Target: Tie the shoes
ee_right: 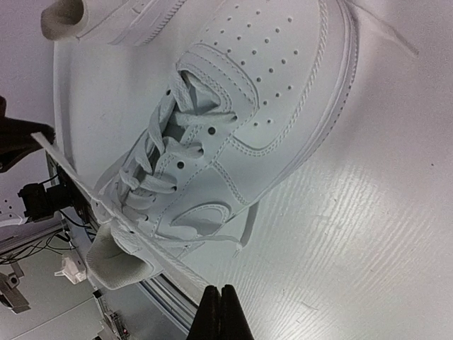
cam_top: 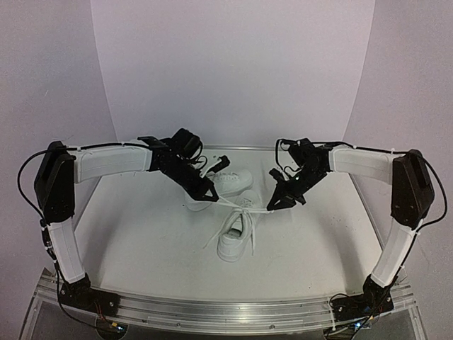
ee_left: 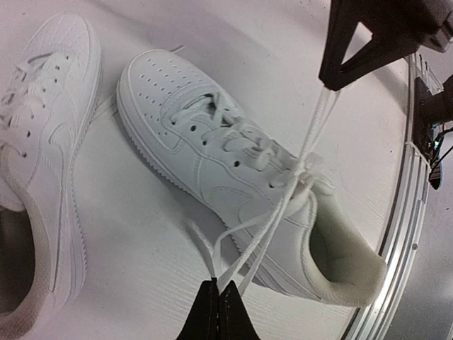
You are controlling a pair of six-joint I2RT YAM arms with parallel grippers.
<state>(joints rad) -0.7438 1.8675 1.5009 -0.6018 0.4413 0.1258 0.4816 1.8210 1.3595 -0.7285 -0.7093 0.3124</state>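
Left claw (cam_top: 211, 196) and right claw (cam_top: 273, 205) are both pinched shut on your lace (cam_top: 230, 203) (it's stretched tight between them).
Its shoe (cam_top: 236, 241) sits mid-frame, second shoe (cam_top: 231, 182) just above it.

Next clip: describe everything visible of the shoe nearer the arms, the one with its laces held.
The nearer shoe is an all-white, leather-look low-top with a perforated toe, white sole and pale lining. It stands upright on the table, heel toward the arm bases, apart from the other shoe. Its laces run through the eyelets and cross at the ankle; the left gripper and right gripper each pinch an end, pulled sideways.
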